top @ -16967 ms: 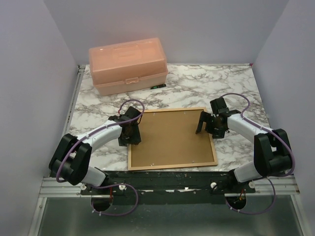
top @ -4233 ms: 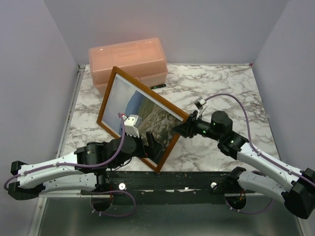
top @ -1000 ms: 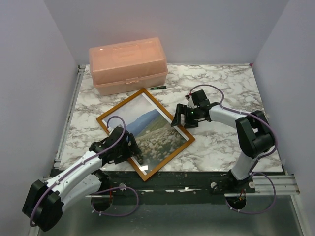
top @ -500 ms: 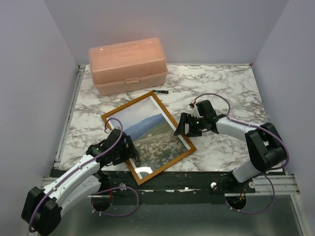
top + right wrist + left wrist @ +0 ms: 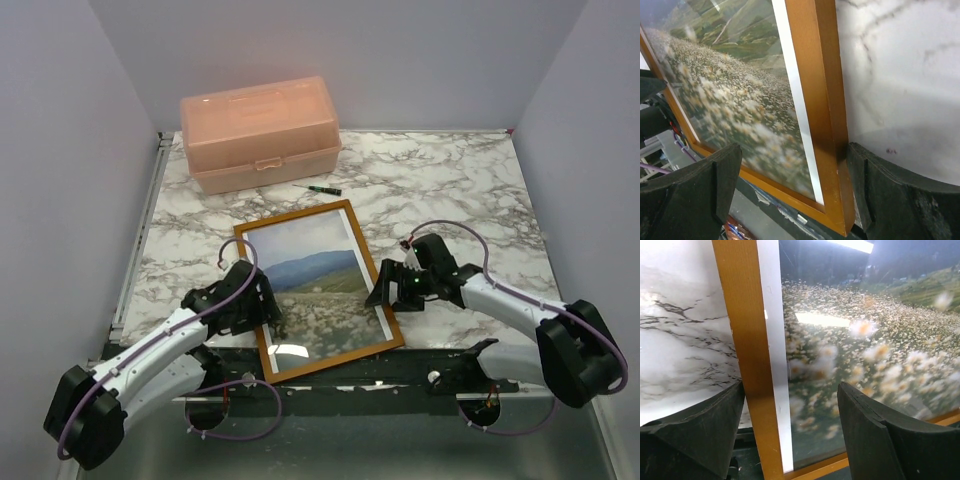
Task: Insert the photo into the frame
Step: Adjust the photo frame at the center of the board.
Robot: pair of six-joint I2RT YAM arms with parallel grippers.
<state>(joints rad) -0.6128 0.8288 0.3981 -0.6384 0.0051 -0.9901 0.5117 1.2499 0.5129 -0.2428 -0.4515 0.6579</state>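
Note:
The orange-brown frame [image 5: 246, 281] lies flat, face up, on the marble table near its front edge, with the photo [image 5: 310, 282] of sky, hills and meadow inside it behind glass. My left gripper [image 5: 262, 312] is open and straddles the frame's left rail [image 5: 747, 365]. My right gripper [image 5: 385, 290] is open and straddles the frame's right rail [image 5: 822, 100] near its front corner; its outer finger [image 5: 900, 195] touches the rail's outside edge.
A pink plastic box [image 5: 260, 133] stands at the back left. A small dark screwdriver [image 5: 317, 187] lies just in front of it. The frame's front edge reaches the black mounting rail [image 5: 440, 362] at the table's near edge.
The frame with the photo has turned clockwise on the table, from diagonal to nearly square with the table's edges. The right gripper moved with its right rail; the left stayed almost in place.

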